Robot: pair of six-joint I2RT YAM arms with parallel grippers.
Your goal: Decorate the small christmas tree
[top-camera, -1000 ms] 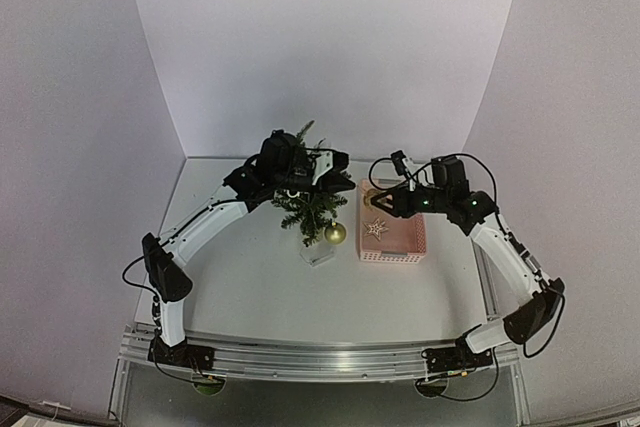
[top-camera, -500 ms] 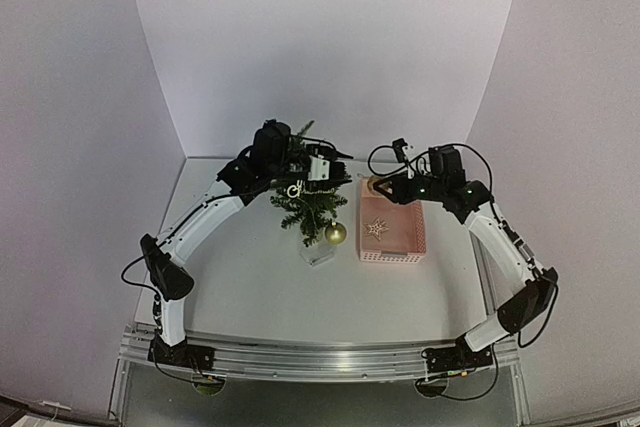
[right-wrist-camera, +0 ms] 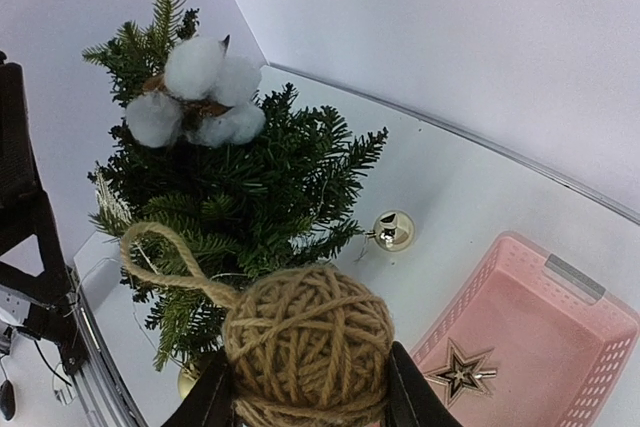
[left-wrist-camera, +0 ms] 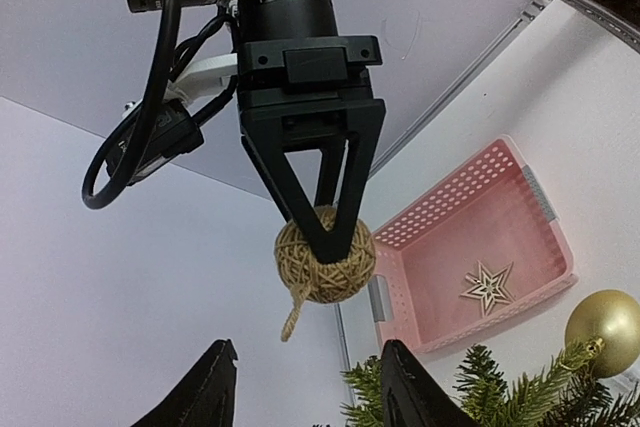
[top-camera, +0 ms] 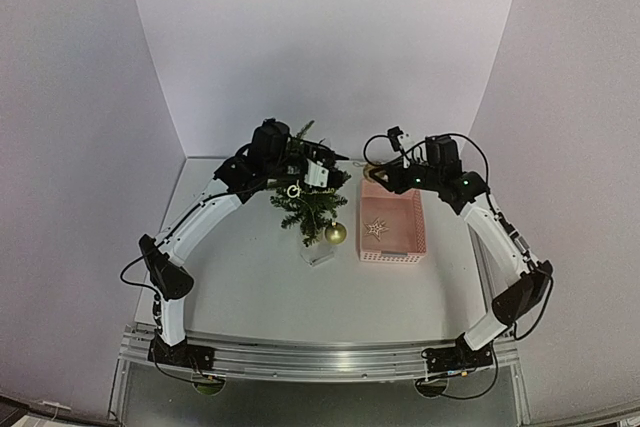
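MID-DECORATION: My right claw [left-wrist-camera: 325,235] is clamped, jaws part-way in, on a twine ball [right-wrist-camera: 305,352] whose hanging loop curls out toward the small christmas tree [right-wrist-camera: 230,187]. The tree stands upright, trunk vertical, just to this claw's left and below it, with its branches almost under the ball. My left claw [left-wrist-camera: 310,392] is the nearer of the two. It hovers at the tree's crown, on the side toward my right claw, with its fingers spread and nothing between them.

A cotton boll [right-wrist-camera: 200,87] already fills the crown, so I judge the loop needs a free branch on the side facing my right claw. A gold bauble [left-wrist-camera: 605,322] hangs low on that side, and a small shiny bauble [right-wrist-camera: 392,230] sits beside a branch tip. Below my right claw lies the pink basket [right-wrist-camera: 600,372], with a wooden star [right-wrist-camera: 460,372] inside.
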